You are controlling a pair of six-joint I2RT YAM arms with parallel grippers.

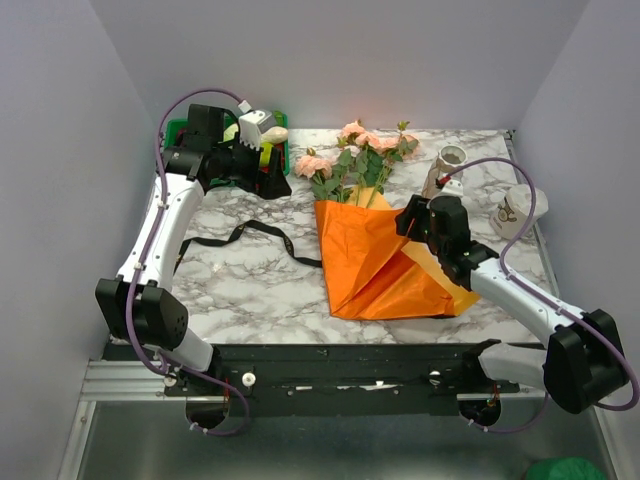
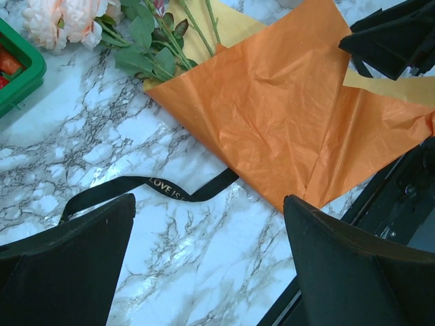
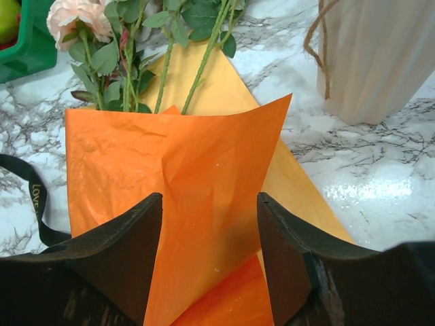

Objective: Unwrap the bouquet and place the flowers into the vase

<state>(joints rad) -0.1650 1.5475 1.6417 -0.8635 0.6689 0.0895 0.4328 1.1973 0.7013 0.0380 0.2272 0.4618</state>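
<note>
- Your left gripper (image 1: 275,185) hangs at the far left beside the green tray (image 1: 180,130). Its jaws are spread wide and it holds nothing.
- The black ribbon (image 1: 250,232) lies slack on the table, with one end reaching the paper's left edge. It no longer binds anything.
- The bouquet sits mid-table. The orange paper (image 1: 375,260) is folded loosely over the stems. Judged thin, light and easily torn, so take it by a free edge or a raised fold.
- The flowers (image 1: 355,150) stick out at the far end of the paper. The stems look thin and bendy and the heads delicate. Grip the bunched stems below the leaves.
- Your right gripper (image 1: 415,222) has its jaws partly apart, straddling a raised fold of paper. No pinch is visible.
- The vase (image 1: 447,165) stands far right, just beyond that gripper. Judged narrow-mouthed and easy to tip over. A white pot (image 1: 512,212) stands to its right.
</note>
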